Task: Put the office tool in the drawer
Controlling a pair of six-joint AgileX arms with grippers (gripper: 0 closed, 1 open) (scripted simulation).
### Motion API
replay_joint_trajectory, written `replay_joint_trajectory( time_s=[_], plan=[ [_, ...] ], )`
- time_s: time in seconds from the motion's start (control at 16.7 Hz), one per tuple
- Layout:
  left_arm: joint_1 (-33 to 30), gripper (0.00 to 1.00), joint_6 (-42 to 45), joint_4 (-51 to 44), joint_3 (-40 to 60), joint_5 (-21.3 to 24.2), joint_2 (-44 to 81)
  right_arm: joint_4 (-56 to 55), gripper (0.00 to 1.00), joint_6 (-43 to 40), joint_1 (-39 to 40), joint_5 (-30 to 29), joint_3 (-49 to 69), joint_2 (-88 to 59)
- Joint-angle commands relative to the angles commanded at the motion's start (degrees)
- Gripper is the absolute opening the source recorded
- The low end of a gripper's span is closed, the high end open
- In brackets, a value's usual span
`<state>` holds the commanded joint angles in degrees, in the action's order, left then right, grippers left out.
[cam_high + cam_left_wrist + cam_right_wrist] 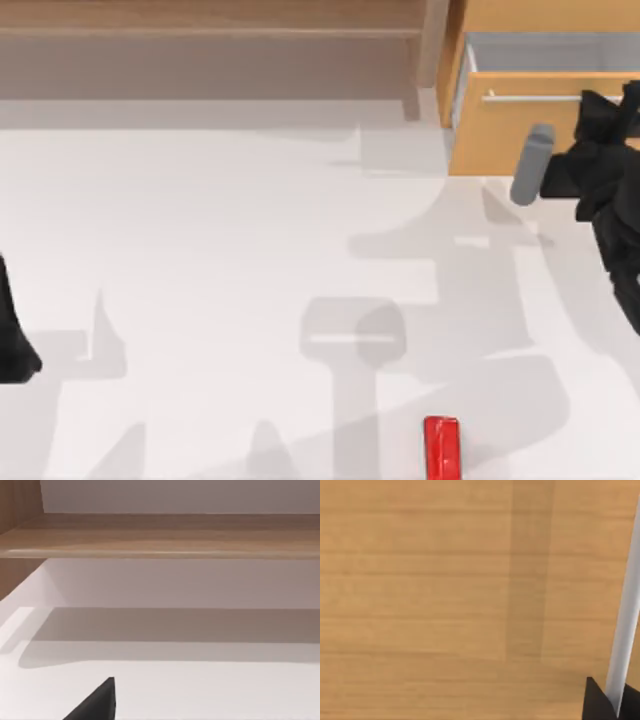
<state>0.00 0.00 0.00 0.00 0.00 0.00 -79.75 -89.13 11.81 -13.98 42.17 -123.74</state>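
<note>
From above, the drawer (520, 125) sits at the table's far right corner, pulled partly out so a strip of its white inside shows behind the tan front. A thin silver handle (530, 97) runs across that front. The right gripper (600, 110) is up against the front at the handle's right end, its black arm running off the right edge. Whether its fingers are closed on the bar I cannot tell from here. The grey cylinder (533, 165) just in front of the drawer is part of that gripper. The red tool (441, 447) lies flat on the white table (200, 280) at the near edge, right of centre, well apart from the drawer and both arms. A long brown shelf (210, 40) spans the far side to the drawer's left. The left arm (15, 330) is parked at the left edge.

The left wrist view looks across bare table toward the shelf (160, 535), with one black fingertip (97, 702) at the picture's edge; that pincer's gap cannot be judged.

The right wrist view is pressed close to the drawer front (445, 600), with the silver handle (625, 630) crossing one side and passing between two dark finger tips (595, 702), which sit narrowly either side of the bar.
</note>
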Motion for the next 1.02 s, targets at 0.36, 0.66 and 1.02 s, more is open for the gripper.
replay_joint_trajectory(
  time_s=[0.36,0.66,1.02],
  plan=[
    [0.0,1.0,0.0,0.0,0.0,0.0,0.0,-7.55,0.0,0.19,2.33,-2.03,-11.9,5.02],
    [0.0,1.0,0.0,0.0,0.0,0.0,0.0,-8.16,0.0,0.15,2.22,-2.08,-12.45,5.42],
    [0.0,1.0,0.0,0.0,0.0,0.0,0.0,-13.65,0.0,0.12,4.51,-4.66,-20.93,6.94]
  ],
)
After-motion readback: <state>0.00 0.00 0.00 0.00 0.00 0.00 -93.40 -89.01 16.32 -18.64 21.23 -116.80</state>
